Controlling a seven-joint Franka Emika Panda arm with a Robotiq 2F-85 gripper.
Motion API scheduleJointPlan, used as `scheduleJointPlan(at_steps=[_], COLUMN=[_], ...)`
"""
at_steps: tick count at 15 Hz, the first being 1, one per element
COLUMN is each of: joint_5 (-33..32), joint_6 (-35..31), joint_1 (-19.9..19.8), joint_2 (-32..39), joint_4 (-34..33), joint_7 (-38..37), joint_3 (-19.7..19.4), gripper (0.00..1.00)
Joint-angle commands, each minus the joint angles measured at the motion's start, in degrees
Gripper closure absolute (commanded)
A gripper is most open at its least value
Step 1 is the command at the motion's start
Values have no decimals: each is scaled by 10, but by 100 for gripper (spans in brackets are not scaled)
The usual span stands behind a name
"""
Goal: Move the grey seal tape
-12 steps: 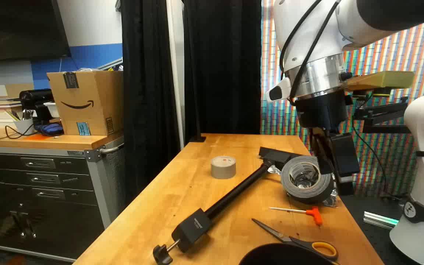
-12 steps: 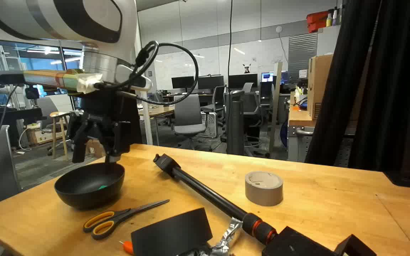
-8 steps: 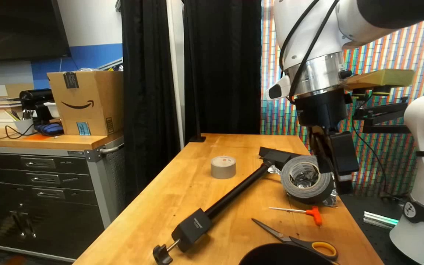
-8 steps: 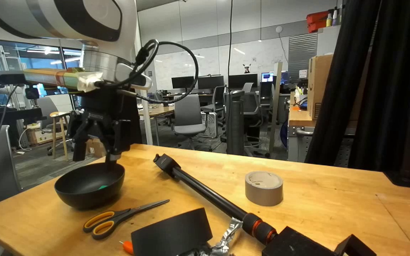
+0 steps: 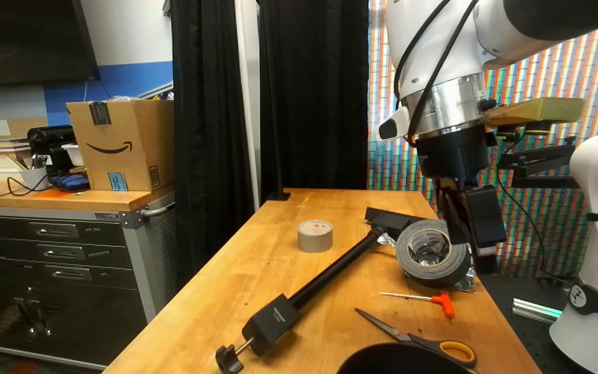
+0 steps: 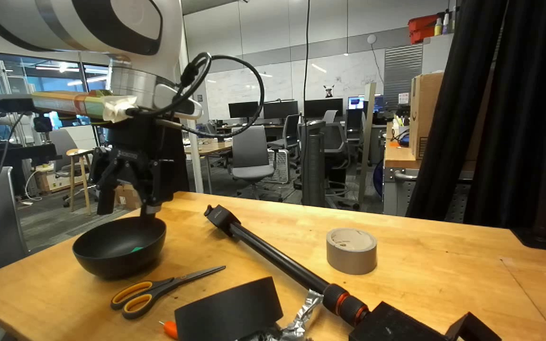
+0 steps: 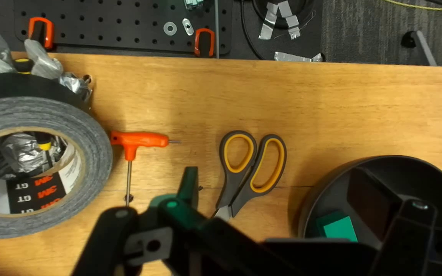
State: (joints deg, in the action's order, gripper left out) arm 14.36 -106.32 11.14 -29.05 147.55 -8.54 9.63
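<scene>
The grey seal tape is a small, squat roll (image 5: 315, 238) standing flat on the wooden table. It also shows in an exterior view (image 6: 351, 251), on the far side of the black pole from the scissors. It is out of view in the wrist view. My gripper (image 6: 128, 208) hangs above the table beside and over the black bowl, well apart from the tape. In that exterior view its two fingers are spread with a gap and nothing between them. It also shows in an exterior view (image 5: 478, 254) edge-on, and at the bottom of the wrist view (image 7: 301, 245).
A black pole with clamp (image 5: 335, 267) lies across the table near the tape. A larger black tape roll (image 7: 98, 153) leans on foil. An orange-handled hex key (image 7: 140, 140), scissors (image 7: 240, 191) and a black bowl (image 6: 107, 263) holding a green block (image 7: 340, 229) are nearby.
My gripper has risen very slightly since the oldest frames and is still since then. The tape and the other things on the table have not moved.
</scene>
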Motion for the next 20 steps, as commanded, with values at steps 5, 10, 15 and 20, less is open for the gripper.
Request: scheduleJointPlan(at_steps=[5, 10, 15, 20], joint_5=[1, 1, -3, -42], joint_6=[2, 2, 6, 10], joint_1=[-3, -3, -7, -44], joint_2=[0, 0, 4, 43], joint_4=[-1, -1, -6, -41], joint_7=[1, 1, 5, 12], joint_3=[3, 3, -1, -25], gripper=[0, 0, 0, 0])
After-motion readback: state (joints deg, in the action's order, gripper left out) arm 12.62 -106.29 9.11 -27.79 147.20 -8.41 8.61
